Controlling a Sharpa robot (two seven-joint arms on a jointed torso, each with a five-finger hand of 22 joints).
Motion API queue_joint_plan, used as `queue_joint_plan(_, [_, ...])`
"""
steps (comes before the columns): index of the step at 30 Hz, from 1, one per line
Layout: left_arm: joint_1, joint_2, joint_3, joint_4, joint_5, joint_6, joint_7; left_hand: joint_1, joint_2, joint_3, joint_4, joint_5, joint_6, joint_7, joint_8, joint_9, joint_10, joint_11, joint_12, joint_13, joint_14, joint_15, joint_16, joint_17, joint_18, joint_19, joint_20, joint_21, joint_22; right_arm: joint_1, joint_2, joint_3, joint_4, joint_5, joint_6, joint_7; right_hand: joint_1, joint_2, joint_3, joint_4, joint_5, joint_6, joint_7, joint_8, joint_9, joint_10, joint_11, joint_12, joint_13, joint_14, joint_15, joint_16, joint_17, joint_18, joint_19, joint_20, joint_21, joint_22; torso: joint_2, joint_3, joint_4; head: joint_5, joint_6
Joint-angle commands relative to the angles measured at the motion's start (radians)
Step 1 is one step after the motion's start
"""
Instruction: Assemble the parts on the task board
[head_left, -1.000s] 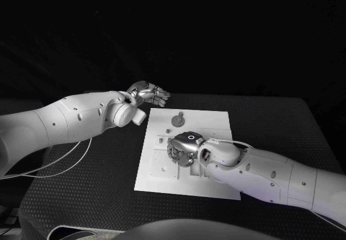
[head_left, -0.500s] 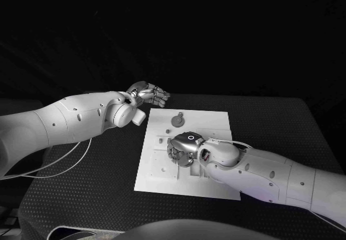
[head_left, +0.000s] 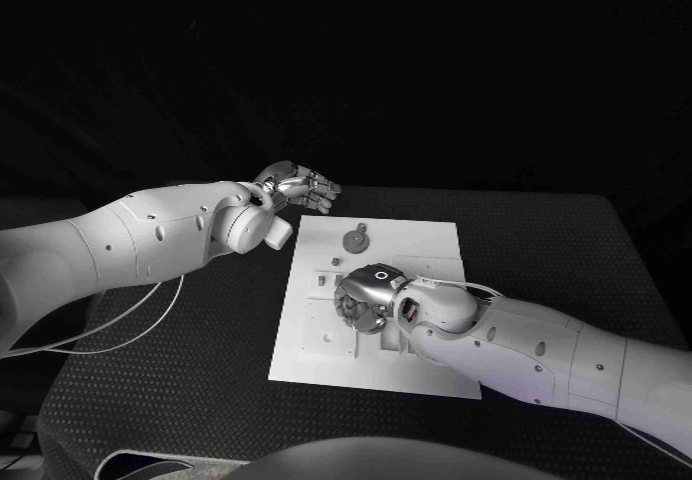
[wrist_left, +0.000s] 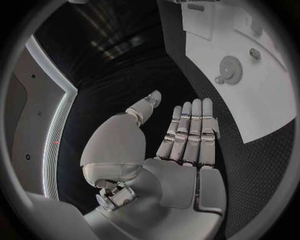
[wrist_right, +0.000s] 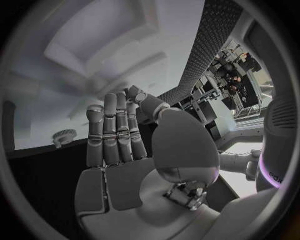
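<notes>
The white task board (head_left: 433, 250) lies in the middle of the black table. A round gear part (head_left: 355, 241) lies flat near the board's far edge, and it also shows as the gear (wrist_left: 232, 66) and the gear (wrist_right: 63, 136). My right hand (head_left: 366, 297) is low over the board's middle, palm down. Its fingers (wrist_right: 117, 131) are curled and together, with the thumb tip against their ends. Whether a part is pinched there is hidden. My left hand (head_left: 297, 188) hovers past the board's far left corner. It holds nothing, and its fingers (wrist_left: 189, 131) are stretched out.
Raised slots and small fittings (head_left: 326, 285) stand on the board beside my right hand. A smaller gear (wrist_left: 219, 79) sits next to the large one. White cables (head_left: 137, 325) hang from my left arm over the table's left side.
My right forearm has shifted very slightly. Both hands stay where they were.
</notes>
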Motion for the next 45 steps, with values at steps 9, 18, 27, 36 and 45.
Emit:
queue_joint_plan(9, [0.002,-0.002,0.001,0.004,0.005,0.014,0.004,-0.006,-0.006,0.002,0.006,0.001,-0.006,-0.002,0.006,-0.002,-0.008,-0.001,0.005,-0.002,0.006,0.000,-0.007,0.002,0.019,-0.007,0.002,0.003,0.002,-0.002,0.004,-0.003,-0.018,0.024,0.003,0.015,-0.037,0.009,-0.004,0.001,0.006,-0.025,0.012,-0.012,-0.002,-0.022,0.014,-0.023,0.000,0.002,0.006,-0.015,0.004,0.086,0.000,-0.004,-0.008,-0.003,0.000,-0.0004,-0.0015,-0.002,-0.002])
queue_joint_plan(18, [0.002,-0.004,0.001,0.005,0.005,0.012,0.003,-0.006,-0.007,0.002,0.006,0.001,-0.007,-0.002,0.006,-0.002,-0.008,-0.001,0.005,-0.002,0.006,0.000,-0.008,0.003,0.019,-0.007,0.002,0.003,0.002,-0.002,0.001,-0.003,-0.023,0.032,-0.023,0.024,-0.077,-0.026,-0.028,0.001,0.006,-0.099,0.045,-0.061,-0.025,-0.051,0.032,-0.049,-0.005,-0.013,0.012,-0.024,0.010,0.086,-0.004,-0.005,-0.011,-0.003,0.000,-0.0003,-0.0002,-0.003,-0.003])
queue_joint_plan(27, [0.002,-0.006,0.001,0.005,0.005,0.012,0.003,-0.004,-0.006,0.003,0.006,0.001,-0.011,-0.001,0.005,-0.003,-0.008,-0.001,0.005,-0.003,0.006,0.000,-0.009,0.004,0.019,-0.007,0.002,0.003,0.002,-0.001,-0.004,-0.003,-0.023,0.037,-0.044,0.034,-0.084,-0.041,-0.036,0.002,0.006,-0.120,0.055,-0.076,-0.034,-0.076,0.045,-0.069,-0.010,-0.025,0.018,-0.029,0.016,0.086,-0.008,-0.003,-0.014,-0.003,0.000,0.0001,-0.0010,-0.008,-0.005])
queue_joint_plan(36, [0.002,-0.008,0.001,0.003,0.005,0.012,0.005,-0.003,-0.007,0.003,0.005,0.001,-0.011,0.000,0.005,-0.003,-0.008,-0.001,0.006,-0.003,0.007,0.000,-0.010,0.005,0.019,-0.007,0.002,0.003,0.002,0.013,-0.042,-0.003,0.019,0.055,-0.079,0.041,-0.077,-0.042,-0.034,0.000,0.006,-0.123,0.056,-0.078,-0.036,-0.078,0.046,-0.073,-0.010,-0.026,0.019,-0.029,0.021,0.086,-0.008,-0.004,-0.016,-0.004,0.000,0.0001,0.0000,-0.012,0.001])
queue_joint_plan(45, [0.002,-0.013,0.001,0.000,0.005,0.009,0.012,-0.003,-0.006,0.003,0.005,0.001,-0.008,-0.002,0.007,-0.003,-0.006,-0.001,0.007,-0.004,0.008,0.000,-0.010,0.007,0.019,-0.006,0.001,0.003,0.003,0.070,-0.141,0.034,0.128,0.169,-0.122,0.078,-0.074,-0.040,-0.037,0.002,0.006,-0.127,0.060,-0.081,-0.039,-0.077,0.047,-0.078,-0.007,-0.005,0.010,-0.018,0.032,0.086,0.010,-0.009,-0.002,0.002,-0.002,-0.0001,-0.0034,-0.020,0.016])
